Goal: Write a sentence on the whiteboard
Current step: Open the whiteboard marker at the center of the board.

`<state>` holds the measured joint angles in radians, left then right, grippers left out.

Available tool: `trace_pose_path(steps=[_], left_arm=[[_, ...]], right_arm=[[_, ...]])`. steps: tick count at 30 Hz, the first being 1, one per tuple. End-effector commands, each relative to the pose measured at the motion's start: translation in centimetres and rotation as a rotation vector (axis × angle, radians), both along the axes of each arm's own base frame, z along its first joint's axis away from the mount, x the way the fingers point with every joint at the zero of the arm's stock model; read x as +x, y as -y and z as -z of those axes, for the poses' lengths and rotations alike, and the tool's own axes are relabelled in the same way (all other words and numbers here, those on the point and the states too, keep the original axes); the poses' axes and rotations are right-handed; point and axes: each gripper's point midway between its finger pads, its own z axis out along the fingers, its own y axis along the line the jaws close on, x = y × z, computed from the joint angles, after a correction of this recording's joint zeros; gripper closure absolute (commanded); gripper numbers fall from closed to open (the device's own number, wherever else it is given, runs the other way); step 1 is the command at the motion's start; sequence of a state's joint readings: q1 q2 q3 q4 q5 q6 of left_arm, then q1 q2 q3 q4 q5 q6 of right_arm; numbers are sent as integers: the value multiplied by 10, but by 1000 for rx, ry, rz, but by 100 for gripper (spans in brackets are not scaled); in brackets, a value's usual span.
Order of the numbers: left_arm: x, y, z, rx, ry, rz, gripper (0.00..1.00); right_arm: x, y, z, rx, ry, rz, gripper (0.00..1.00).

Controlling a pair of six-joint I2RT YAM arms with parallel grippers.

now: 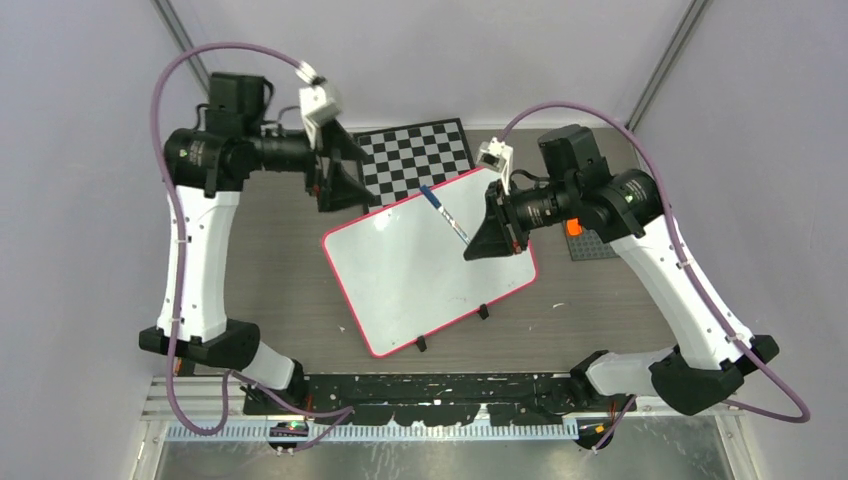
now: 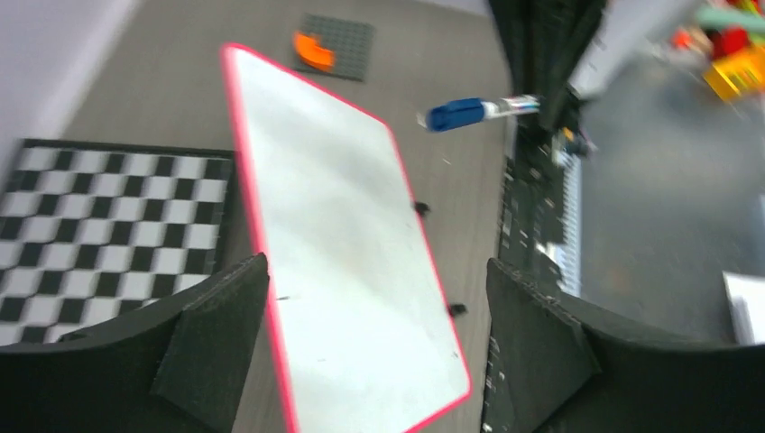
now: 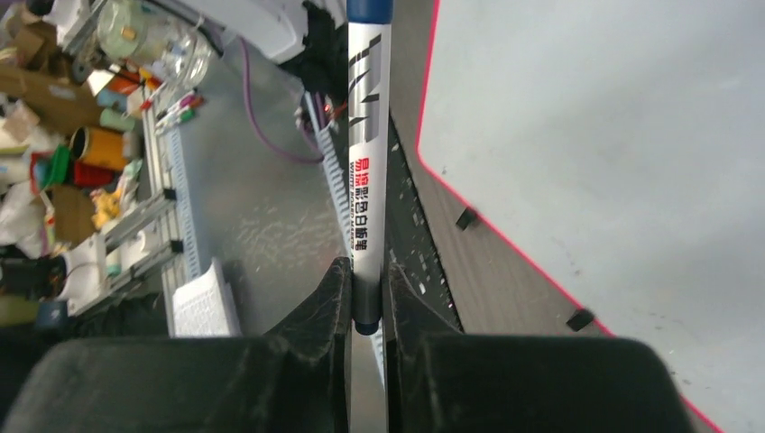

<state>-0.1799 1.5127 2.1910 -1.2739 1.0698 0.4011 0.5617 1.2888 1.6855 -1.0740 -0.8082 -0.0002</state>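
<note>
The writing has not begun. The board [image 1: 420, 270] is blank, with no lettering anywhere on its white face, so the step in hand is getting the marker [image 3: 368, 135] ready to write.

The right gripper [image 3: 367, 271] is pressed together on the marker's tail end. The barrel runs straight out ahead of the jaws and ends in a blue tip [image 2: 456, 115]. That tip looks like a cap and not a bare nib, though the frames are not sharp enough to be sure. The marker is held in the air, off the surface. The board lies below this gripper and to its right, its pink rim just beside the barrel in the wrist view.

The left gripper [image 2: 377, 266] is spread wide and holds nothing. The board lies below and ahead of it, and the marker's blue end is further ahead, well apart from its fingers. A checkered board [image 2: 108, 216] lies to its left.

If that is a cap, I judge the next move is for the left gripper to reach forward, close on the blue end and pull it off along the barrel. The right gripper must then tilt the nib down to the board.

The board is a flat white rectangle with rounded corners. It lies skewed on the table, with small black feet [image 1: 483, 312] along one edge.
</note>
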Motion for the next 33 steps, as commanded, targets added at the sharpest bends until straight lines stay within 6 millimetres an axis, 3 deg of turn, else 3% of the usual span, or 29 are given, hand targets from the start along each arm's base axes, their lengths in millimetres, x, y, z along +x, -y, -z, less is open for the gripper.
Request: trace_pose_path(steps=[1,8,12,18,26,30,33], left_arm=[[-71,16,55,160,-47,275,14],[-97,51,82,247,182,380,19],[-108,62,94,313,203,440,25],[-110,69,94,304,217,460,31],[-132,79,106,382,309,555,44],[-144,78,114,428,335,611,64],[-145,77,122,453,321,610,98]], right_arm=[[-39,9,22,-44,-113,-170,100],[-65,6,23,-36,-178,-270,100],[-75,6,24,-40,-193,-313,100],[-84,5,29,-64,-206,-358,100],[-89,2,34,-102,-219,-390,100],[-88,0,32,-101,-223,-393,100],[-85,-2,26,-90,-198,-379,99]])
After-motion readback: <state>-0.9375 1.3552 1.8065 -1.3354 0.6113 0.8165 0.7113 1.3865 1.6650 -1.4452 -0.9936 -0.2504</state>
